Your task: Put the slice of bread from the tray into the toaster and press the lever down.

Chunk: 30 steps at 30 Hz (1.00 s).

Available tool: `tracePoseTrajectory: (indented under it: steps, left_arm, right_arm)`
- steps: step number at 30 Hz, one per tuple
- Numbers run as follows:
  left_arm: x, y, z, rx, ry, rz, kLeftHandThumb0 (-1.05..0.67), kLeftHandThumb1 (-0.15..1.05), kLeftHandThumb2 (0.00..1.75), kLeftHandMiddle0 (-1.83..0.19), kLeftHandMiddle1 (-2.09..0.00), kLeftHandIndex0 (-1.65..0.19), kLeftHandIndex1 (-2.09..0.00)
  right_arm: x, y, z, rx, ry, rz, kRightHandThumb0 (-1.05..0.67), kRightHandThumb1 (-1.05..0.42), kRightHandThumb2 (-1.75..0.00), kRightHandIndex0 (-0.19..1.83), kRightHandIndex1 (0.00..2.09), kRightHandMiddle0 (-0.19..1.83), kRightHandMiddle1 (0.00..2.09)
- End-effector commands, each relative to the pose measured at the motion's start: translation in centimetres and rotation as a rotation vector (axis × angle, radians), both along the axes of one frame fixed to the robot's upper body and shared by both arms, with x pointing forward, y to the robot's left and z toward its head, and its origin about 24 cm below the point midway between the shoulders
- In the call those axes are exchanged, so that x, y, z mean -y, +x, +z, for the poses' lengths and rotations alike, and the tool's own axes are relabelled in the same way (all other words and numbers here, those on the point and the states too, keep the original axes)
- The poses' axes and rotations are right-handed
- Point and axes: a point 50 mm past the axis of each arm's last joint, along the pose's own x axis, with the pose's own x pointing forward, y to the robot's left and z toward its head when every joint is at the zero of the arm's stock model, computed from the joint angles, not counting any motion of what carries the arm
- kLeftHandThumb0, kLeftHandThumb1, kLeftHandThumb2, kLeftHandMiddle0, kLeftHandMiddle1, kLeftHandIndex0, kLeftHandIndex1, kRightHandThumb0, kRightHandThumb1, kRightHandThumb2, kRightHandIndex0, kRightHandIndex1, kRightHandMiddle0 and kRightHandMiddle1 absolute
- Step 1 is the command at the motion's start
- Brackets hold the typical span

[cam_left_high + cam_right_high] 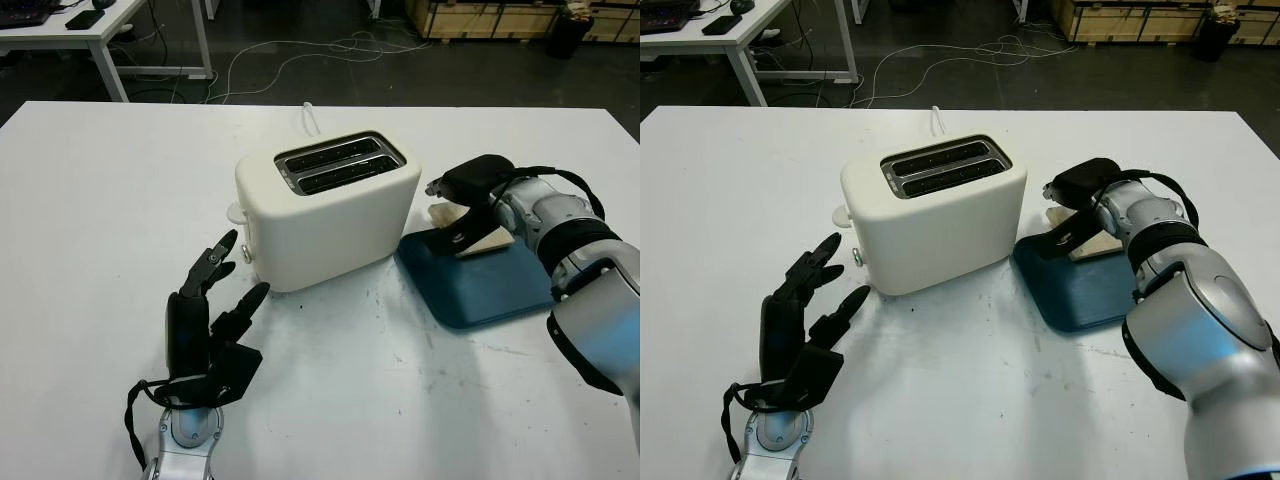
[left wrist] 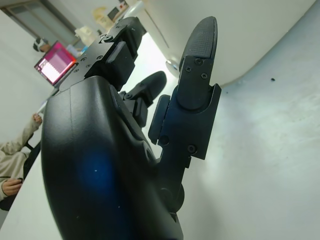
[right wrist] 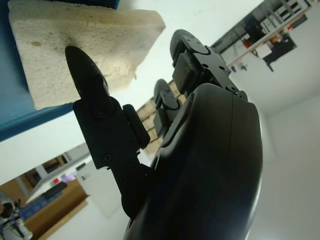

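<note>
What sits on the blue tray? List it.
On the blue square tray lies a pale slice of bread at its far edge. The right hand covers part of it, thumb on top.

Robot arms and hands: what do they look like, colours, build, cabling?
Both hands are matte black with chunky segmented fingers held by small visible screws and rounded, glossy shells. The left hand sits on a silver-grey wrist ringed by a loose black cable or strap. The right hand sits on a silver-grey arm of rounded shells with black joint bands, and a black cable loops over the forearm.
</note>
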Motion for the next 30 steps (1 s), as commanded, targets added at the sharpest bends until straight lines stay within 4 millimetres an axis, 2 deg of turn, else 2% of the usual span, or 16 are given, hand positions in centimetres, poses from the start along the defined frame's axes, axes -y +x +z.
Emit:
tracePoseTrajectory:
  steps: [1, 6, 12, 22, 26, 30]
  left_arm:
    - [0.1, -0.2, 0.2, 0.013, 0.005, 0.002, -0.58, 0.92, 0.15, -0.34, -0.86, -0.55, -0.04]
    - [0.2, -0.3, 0.2, 0.005, -0.01, 0.005, -0.58, 0.92, 0.15, -0.33, -0.86, -0.54, -0.04]
    - [0.2, -0.3, 0.2, 0.0, -0.009, 0.01, -0.58, 0.92, 0.15, -0.33, -0.86, -0.54, -0.03]
    - [0.2, -0.5, 0.4, 0.003, 0.001, 0.014, -0.58, 0.92, 0.15, -0.33, -0.84, -0.55, -0.03]
    - [0.2, -0.5, 0.5, 0.004, -0.004, 0.018, -0.59, 0.92, 0.16, -0.34, -0.84, -0.55, -0.03]
    - [0.3, -0.5, 0.5, 0.006, 0.001, 0.02, -0.59, 0.92, 0.15, -0.35, -0.85, -0.55, -0.03]
  right_arm:
    - [-0.1, -0.4, -1.0, -0.022, -0.018, 0.027, -0.44, -0.65, 0.0, 0.51, 0.02, 0.52, 0.02]
    - [-0.2, -0.5, -1.5, -0.066, -0.004, -0.001, -0.45, -0.65, 0.0, 0.5, 0.0, 0.49, 0.0]
    - [-0.3, -0.6, -1.9, -0.11, -0.01, -0.008, -0.3, -0.67, -0.01, 0.49, 0.01, 0.51, 0.01]
    - [-0.4, -0.8, -2.5, -0.156, -0.027, -0.018, -0.3, -0.69, -0.01, 0.58, 0.03, 0.56, 0.01]
    - [-0.4, -1.0, -2.7, -0.159, -0.01, -0.015, -0.26, -0.69, -0.01, 0.75, 0.08, 0.71, 0.06]
    - [-0.4, -1.0, -2.8, -0.133, -0.071, 0.037, -0.25, -0.75, -0.02, 1.06, 0.19, 0.97, 0.11]
